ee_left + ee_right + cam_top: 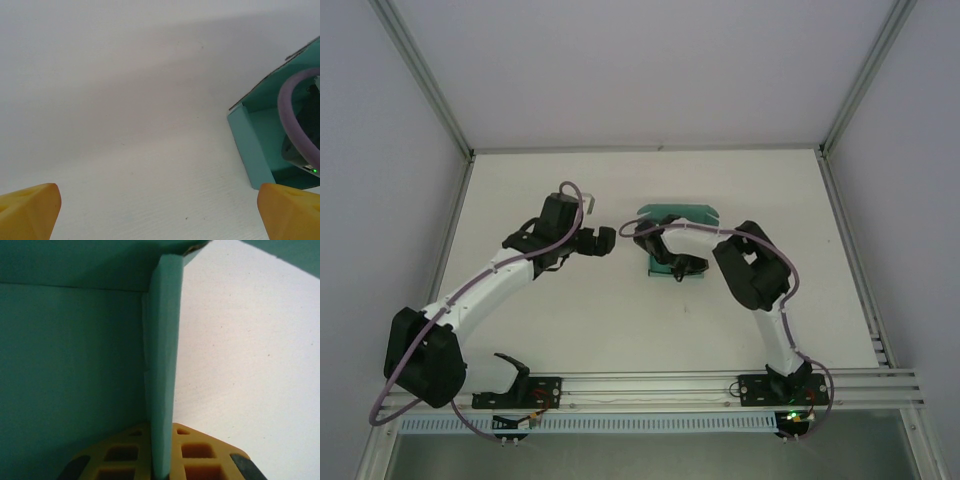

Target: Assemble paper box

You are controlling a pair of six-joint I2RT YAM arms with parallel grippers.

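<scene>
Teal paper is what I look for first. The box [685, 213] lies on the white table [540, 320], a bit past the middle, on the right arm's side. It is not closed up. Some of its sides stand up and the top is open.

My right gripper [676, 266] reaches down into the box from above. In the right wrist view, one thin flap [162, 365] of the box stands straight up. The gripper is squeezed shut on the bottom of that flap. One yellow finger [120, 457] is on the inside of the box, and the other is on the outside, over the bare table. The flap is pinched flat between them. More teal paper spreads to the left of the flap, and the white table is to its right.

My left gripper [607, 240] is to the left of the box, near it but not touching. Its jaws are wide apart and hold nothing. In the left wrist view, its two yellow fingers [30, 210] sit at the bottom corners with bare table between them. The box is ahead and off to the right there, apart from the fingers. I can see one open corner of it. A purple cable [289, 115] bends over its inside.
</scene>
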